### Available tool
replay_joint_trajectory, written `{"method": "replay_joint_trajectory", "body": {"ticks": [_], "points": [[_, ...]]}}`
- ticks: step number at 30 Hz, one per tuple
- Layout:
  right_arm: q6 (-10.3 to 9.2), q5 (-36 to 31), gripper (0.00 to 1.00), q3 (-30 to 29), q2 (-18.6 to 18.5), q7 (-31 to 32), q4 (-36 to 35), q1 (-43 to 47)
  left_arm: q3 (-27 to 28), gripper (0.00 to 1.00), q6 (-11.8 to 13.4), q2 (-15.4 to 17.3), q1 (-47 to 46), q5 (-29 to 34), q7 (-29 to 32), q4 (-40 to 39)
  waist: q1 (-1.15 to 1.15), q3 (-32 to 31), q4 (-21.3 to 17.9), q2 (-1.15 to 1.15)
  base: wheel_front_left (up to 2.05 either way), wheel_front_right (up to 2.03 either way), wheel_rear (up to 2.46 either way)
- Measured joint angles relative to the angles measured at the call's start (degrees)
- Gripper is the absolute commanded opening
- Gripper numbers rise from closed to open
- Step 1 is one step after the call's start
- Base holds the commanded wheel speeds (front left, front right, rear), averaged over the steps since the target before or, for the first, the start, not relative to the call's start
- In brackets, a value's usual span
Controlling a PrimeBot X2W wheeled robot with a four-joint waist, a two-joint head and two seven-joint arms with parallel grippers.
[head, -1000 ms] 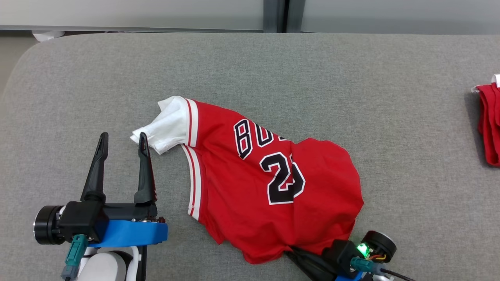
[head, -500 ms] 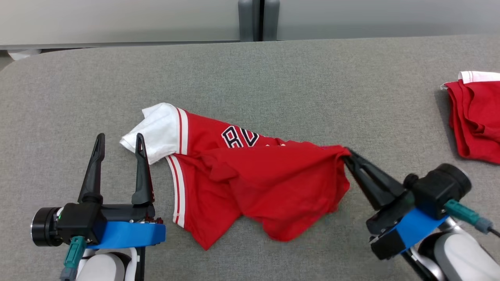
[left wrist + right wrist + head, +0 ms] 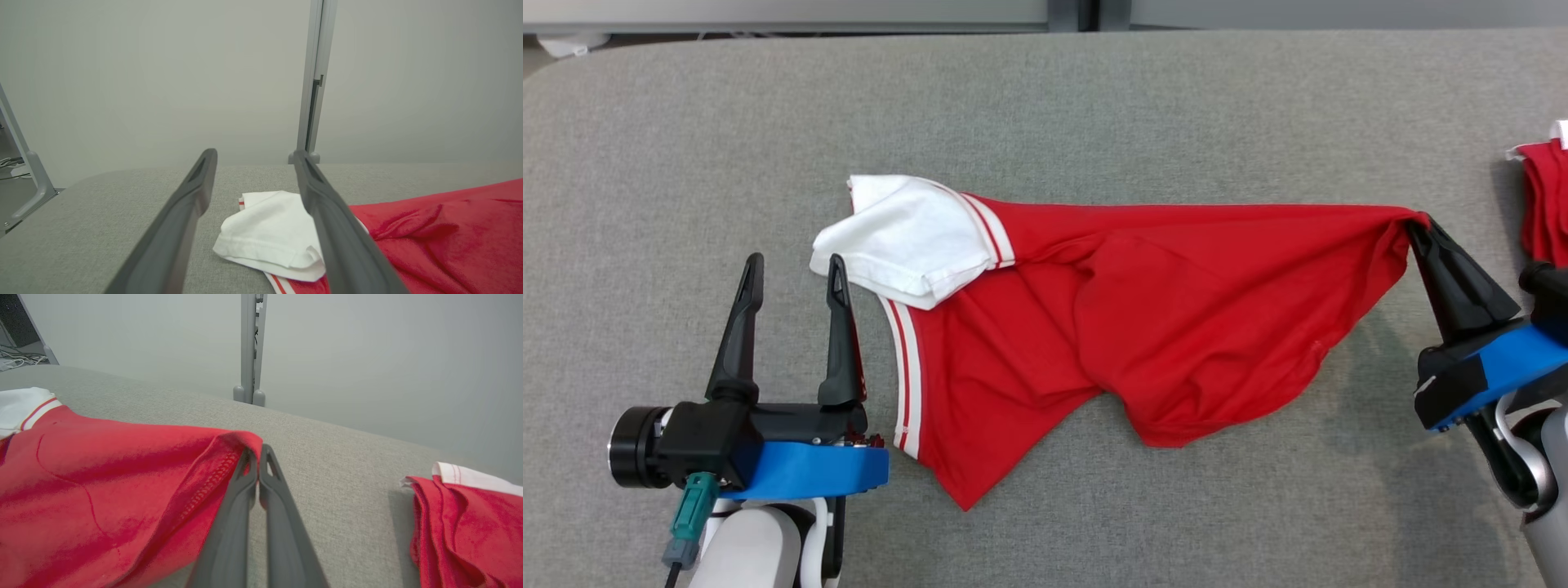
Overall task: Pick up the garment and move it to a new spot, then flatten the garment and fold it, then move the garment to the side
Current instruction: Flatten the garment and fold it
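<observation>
**Red jersey, stretched across a grey table**

Table (image 3: 1094,98): grey cloth-covered top with a rounded far-left corner. It carries every item below.

Red jersey (image 3: 1192,302): lies across the middle of the table, about midway between the far and near edges. Its length runs from left to right. One corner is raised and pulled taut toward the right edge, and loose folds sag back to the table beneath it. Red-and-white striped trim edges the left end.

White sleeve (image 3: 907,237): folded over at the jersey's left end and resting on the table.

Second red garment (image 3: 1543,196): bunched, with white trim, by the right edge and apart from the jersey.

Left gripper (image 3: 796,260): near the near-left part of the table, just beside the white sleeve. Its jaws are spread wide and hold nothing.

Right gripper (image 3: 1417,224): near the right edge, jaws pressed together and pinching the jersey's raised corner.
</observation>
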Motion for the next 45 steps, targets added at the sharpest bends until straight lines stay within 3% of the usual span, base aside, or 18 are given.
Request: {"method": "replay_joint_trajectory", "body": {"ticks": [1, 2, 3, 4, 13, 22, 31, 45], "points": [[0.00, 0.03, 0.00, -0.02, -0.05, -0.51, 1.71, -0.76, 0.00, 1.00, -0.07, -0.14, -0.18, 0.07, 0.00, 0.15, 0.00, 0.44, 0.23, 0.00, 0.00, 0.00, 0.00], [0.01, 0.20, 0.13, 0.12, -0.09, -0.96, 3.38, -1.41, -0.01, 1.00, -0.18, -0.26, -0.36, 0.12, 0.00, 0.33, 0.00, 0.79, 0.44, 0.00, 0.00, 0.00, 0.00], [0.00, 0.51, 0.81, 0.31, 0.00, -1.43, 4.98, -1.87, -0.01, 1.00, -0.26, -0.40, -0.51, 0.14, 0.00, 0.58, 0.00, 1.05, 0.60, 0.00, 0.00, 0.00, 0.00], [0.00, 0.73, 1.00, 0.44, 0.22, -2.40, 6.41, -2.23, 0.08, 1.00, -0.52, -0.49, -0.54, 0.15, 0.00, 0.79, 0.00, 1.22, 0.69, 0.00, 0.00, 0.00, 0.00], [0.00, -0.85, 1.00, -2.98, 4.15, -8.87, 11.68, 0.28, 0.97, 1.00, -1.20, -0.54, 1.14, 0.38, 0.00, 3.86, 0.00, -1.86, -0.75, -0.01, 0.00, 0.00, 0.00], [0.00, -5.28, 1.00, -8.06, 10.65, -10.29, 0.16, 9.05, 1.65, 1.00, -1.22, 1.12, 4.33, -0.53, 0.75, 6.65, -0.01, -6.99, -3.38, -0.02, 0.00, 0.00, 0.00], [0.00, -7.84, 1.00, -9.23, 16.33, -5.67, -10.07, 17.96, 2.16, 1.00, -0.90, 2.14, 6.80, -1.66, 3.09, 7.17, -0.01, -10.75, -5.19, -0.02, 0.00, 0.00, 0.00], [0.00, -7.98, 1.00, -8.71, 17.61, -4.16, -13.00, 19.45, 2.59, 1.00, -0.96, 3.39, 4.89, -3.30, 6.25, 6.61, -0.01, -9.96, -6.14, -0.02, 0.00, 0.00, 0.00]]}}
